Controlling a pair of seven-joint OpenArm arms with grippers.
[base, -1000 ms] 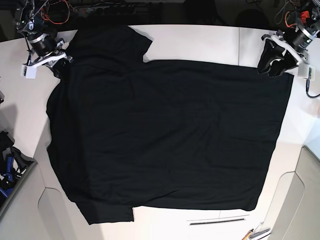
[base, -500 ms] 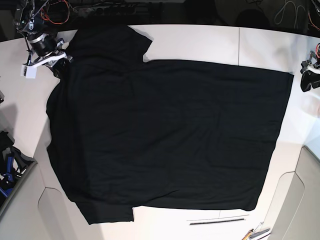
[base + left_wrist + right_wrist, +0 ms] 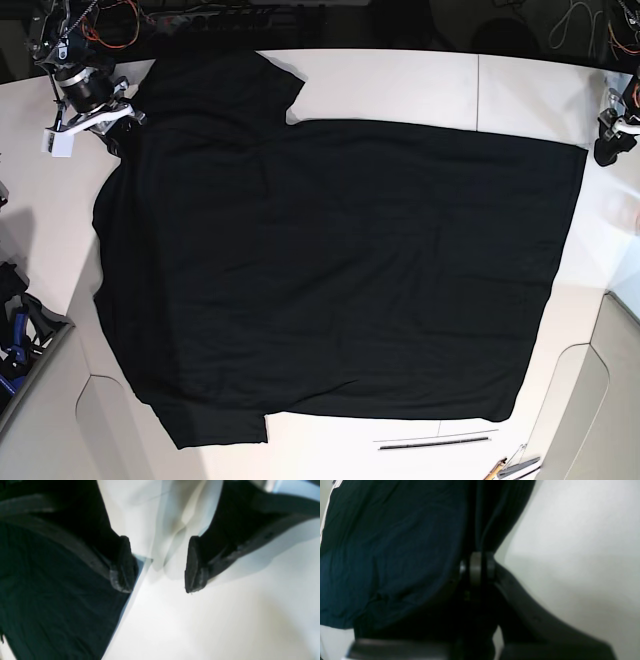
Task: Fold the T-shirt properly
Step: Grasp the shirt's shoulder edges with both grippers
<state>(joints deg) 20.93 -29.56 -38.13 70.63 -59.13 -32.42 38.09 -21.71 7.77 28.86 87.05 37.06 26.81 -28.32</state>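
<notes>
The T-shirt [image 3: 340, 270] lies spread flat on the white table [image 3: 400, 85], plain black side up, one sleeve at the top left and another at the bottom left. My right gripper [image 3: 112, 128] is at the shirt's upper left edge. In the right wrist view that gripper [image 3: 480, 566] is shut on a pinched fold of the T-shirt [image 3: 382, 555]. My left gripper [image 3: 607, 148] hangs off the shirt's upper right corner, at the frame's edge. Seen from the left wrist, this gripper [image 3: 158, 576] is open over bare table, with the T-shirt [image 3: 50, 597] just to its left.
A seam [image 3: 478, 90] runs across the table near the back right. Blue tools [image 3: 15, 345] sit off the left edge. Pens [image 3: 510, 466] lie at the bottom right. Cables [image 3: 110, 20] hang behind the right arm.
My left arm has swung away from the shirt's upper right corner to the table's right edge, gripper open. The right arm and the shirt have not moved.
</notes>
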